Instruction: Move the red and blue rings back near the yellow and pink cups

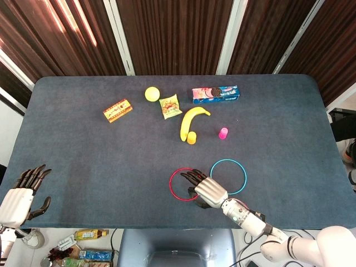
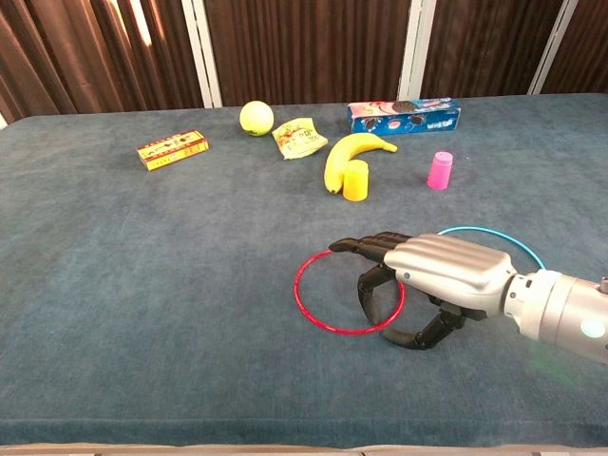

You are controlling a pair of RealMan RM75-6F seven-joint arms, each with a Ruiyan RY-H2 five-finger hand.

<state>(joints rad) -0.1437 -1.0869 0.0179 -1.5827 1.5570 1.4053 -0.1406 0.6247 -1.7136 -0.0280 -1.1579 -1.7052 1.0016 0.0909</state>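
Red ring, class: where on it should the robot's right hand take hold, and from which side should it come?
Grip the red ring at its right-hand rim, where the right hand is. It lies flat on the table, a thin hoop with nothing inside, so probably come from above, one finger inside the rim and the thumb outside, and pinch.

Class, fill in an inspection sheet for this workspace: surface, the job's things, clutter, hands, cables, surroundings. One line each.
Surface: dark blue table.
Job's things: red ring and blue ring lie flat near the front edge; yellow cup and pink cup stand upright farther back.
Clutter: banana, ball, snack packet, cookie box, small box.
Hands: right hand half-closed around the red ring's right rim, at table level; left hand open, off the table's corner.
Cables: black ones on the floor near the right arm.
Surroundings: brown curtains behind.
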